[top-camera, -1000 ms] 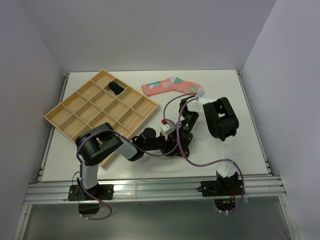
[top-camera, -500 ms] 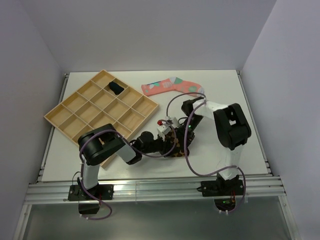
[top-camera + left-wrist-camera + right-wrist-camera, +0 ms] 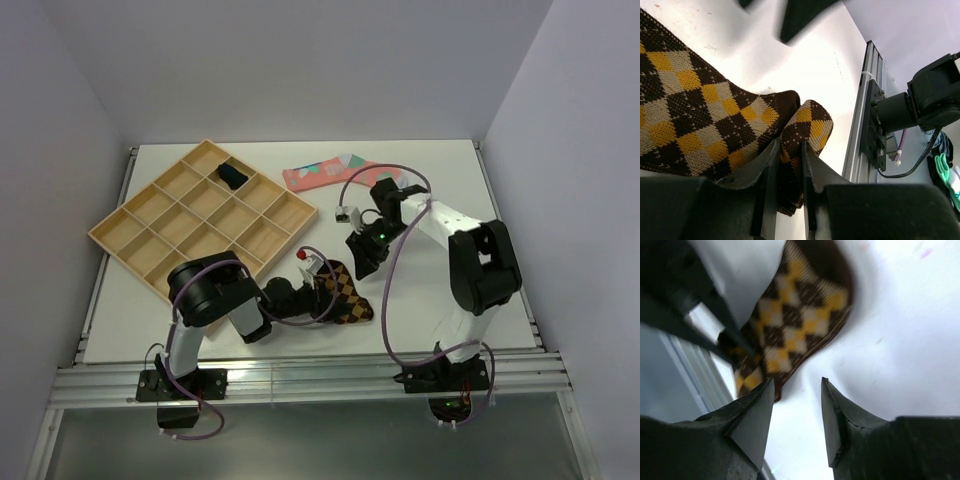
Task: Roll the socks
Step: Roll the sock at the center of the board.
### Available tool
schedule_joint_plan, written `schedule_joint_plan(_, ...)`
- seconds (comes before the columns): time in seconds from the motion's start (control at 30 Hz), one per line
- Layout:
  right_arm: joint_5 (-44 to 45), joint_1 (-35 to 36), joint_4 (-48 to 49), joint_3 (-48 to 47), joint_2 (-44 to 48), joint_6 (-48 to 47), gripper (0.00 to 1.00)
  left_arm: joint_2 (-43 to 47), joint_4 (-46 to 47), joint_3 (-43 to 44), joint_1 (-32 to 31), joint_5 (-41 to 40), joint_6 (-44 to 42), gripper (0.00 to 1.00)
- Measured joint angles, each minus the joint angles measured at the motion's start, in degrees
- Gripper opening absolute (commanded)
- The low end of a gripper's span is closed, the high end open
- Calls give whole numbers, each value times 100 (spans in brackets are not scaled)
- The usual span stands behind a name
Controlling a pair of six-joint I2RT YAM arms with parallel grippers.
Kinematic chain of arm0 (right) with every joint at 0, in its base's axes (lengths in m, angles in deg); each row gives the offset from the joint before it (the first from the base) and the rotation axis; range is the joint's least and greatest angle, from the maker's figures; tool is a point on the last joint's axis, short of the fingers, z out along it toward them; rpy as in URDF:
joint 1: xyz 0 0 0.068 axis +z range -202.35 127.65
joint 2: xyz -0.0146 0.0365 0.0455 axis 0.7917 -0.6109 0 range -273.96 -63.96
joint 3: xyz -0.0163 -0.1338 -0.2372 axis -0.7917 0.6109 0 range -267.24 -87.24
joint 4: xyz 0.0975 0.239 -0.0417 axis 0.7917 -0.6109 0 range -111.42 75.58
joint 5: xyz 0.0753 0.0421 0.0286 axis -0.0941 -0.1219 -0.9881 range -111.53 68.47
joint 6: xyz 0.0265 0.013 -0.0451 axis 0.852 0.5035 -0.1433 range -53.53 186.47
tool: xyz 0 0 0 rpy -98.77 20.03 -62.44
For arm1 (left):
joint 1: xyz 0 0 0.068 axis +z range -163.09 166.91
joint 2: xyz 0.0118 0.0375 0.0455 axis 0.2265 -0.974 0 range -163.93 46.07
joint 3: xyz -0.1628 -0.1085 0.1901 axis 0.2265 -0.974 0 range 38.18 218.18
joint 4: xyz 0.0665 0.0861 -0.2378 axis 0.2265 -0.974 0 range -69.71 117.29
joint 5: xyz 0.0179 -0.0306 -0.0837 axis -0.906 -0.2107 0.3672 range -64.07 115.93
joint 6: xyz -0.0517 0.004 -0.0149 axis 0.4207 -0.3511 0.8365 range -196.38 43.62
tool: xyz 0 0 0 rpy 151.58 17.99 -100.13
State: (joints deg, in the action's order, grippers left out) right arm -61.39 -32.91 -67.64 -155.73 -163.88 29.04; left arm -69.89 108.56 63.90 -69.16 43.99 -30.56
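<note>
Top external: purple cable (image 3: 384,300) loops beside diamond sock (image 3: 350,300), tray (image 3: 130,225) left

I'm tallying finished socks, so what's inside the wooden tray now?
One dark navy sock lies in a far compartment of the tray. The left arm covers the near corner, so compartments there cannot be checked.

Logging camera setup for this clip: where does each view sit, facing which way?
Top external: high behind left arm and right arm, looking down at table, tray, pink sock.
Left wrist: low over table, facing near rail; left gripper pinching the diamond sock.
Right wrist: looks down past the open right gripper.
Shared by all: the diamond sock.
</note>
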Motion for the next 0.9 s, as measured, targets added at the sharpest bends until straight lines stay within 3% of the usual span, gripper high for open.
schedule_joint_plan(0.37,354,28,568,-1233,-1502,844,59,-70,109,-4,-28,4,168,0)
schedule_joint_plan(0.9,645,562,970,-1283,-1626,1405,60,-90,17,101,-44,114,168,0)
